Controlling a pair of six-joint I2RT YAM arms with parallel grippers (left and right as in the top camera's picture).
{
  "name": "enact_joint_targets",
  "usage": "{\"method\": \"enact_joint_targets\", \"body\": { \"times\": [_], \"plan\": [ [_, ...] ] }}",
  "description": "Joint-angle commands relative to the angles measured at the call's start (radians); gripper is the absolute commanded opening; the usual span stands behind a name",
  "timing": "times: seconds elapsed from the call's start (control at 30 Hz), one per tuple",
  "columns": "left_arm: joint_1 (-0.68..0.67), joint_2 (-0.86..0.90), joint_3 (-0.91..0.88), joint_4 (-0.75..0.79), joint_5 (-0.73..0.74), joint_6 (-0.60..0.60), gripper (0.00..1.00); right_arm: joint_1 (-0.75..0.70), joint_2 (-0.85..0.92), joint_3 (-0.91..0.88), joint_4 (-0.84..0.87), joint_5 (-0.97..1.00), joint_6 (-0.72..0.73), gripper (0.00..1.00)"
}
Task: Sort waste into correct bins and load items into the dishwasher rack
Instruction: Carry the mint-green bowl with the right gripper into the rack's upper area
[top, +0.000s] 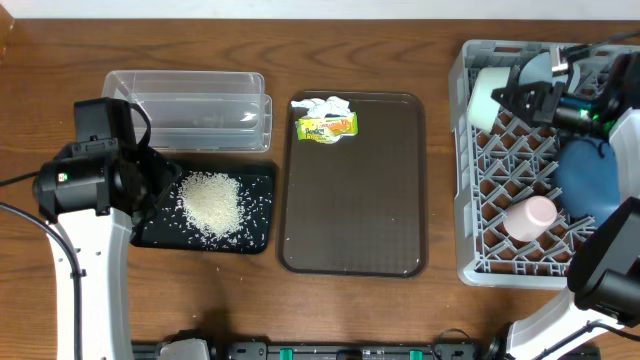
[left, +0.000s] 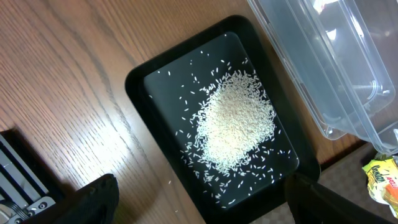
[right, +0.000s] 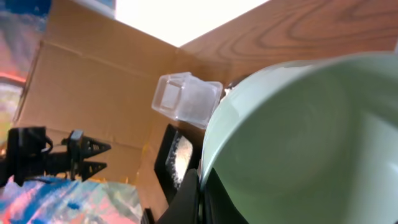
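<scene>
Nearest in on the left, the left gripper (left: 208, 208) hangs spread wide with nothing in it over the shallow black rectangular tray (top: 255, 235). The heap of loose white rice grains (top: 210, 203) sits inside that tray, with strays scattered round the pile across the tray floor, so the rice looks sorted to me. Over on the right, in the near part of the large square grey plastic dishwasher rack (top: 470, 200), the small pink cup (top: 530, 217) lies among the pegs. Just beyond it the large dark-blue bowl (top: 588, 175) is in the rack as well, so I'd call that two items loaded. Between the two sides, the brown serving tray (top: 355, 200) rests on the wooden worktop (top: 60, 60), bare over most of its face. Further out, the clear rectangular plastic container (top: 190, 110) just behind the black tray holds nothing that I can see. At the far edge of the serving tray the crumpled white tissue (top: 322, 106) and the small yellow printed wrapper (top: 328, 127) lie touching, neither one binned yet, and that's the waste left to do. At the rack's far left corner, the right gripper (right: 200, 193) is pressed together on the rim of the pale mint-green bowl (top: 488, 95). The bowl stands on edge there, placed by my reading but not yet let go. I can't pick out the small light-blue bowl for certain.
</scene>
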Motion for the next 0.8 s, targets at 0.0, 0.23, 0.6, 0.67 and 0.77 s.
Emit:
{"method": "enact_joint_targets", "body": {
  "times": [0.0,0.23,0.6,0.67,0.77],
  "plan": [
    [0.005,0.002,0.015,-0.005,-0.009,-0.008,0.88,-0.010,-0.003,-0.045,0.047,-0.015,0.061,0.01],
    [0.005,0.002,0.015,-0.005,-0.009,-0.009,0.88,-0.055,-0.003,-0.089,0.096,0.044,0.112,0.01],
    [0.005,0.002,0.015,-0.005,-0.009,-0.009,0.88,-0.088,-0.003,-0.090,0.113,0.011,0.113,0.01],
    [0.005,0.002,0.015,-0.005,-0.009,-0.009,0.88,-0.087,-0.003,-0.090,0.146,-0.090,0.113,0.01],
    [0.005,0.002,0.015,-0.005,-0.009,-0.008,0.88,-0.087,-0.003,-0.090,0.234,-0.218,0.153,0.01]
  ]
}}
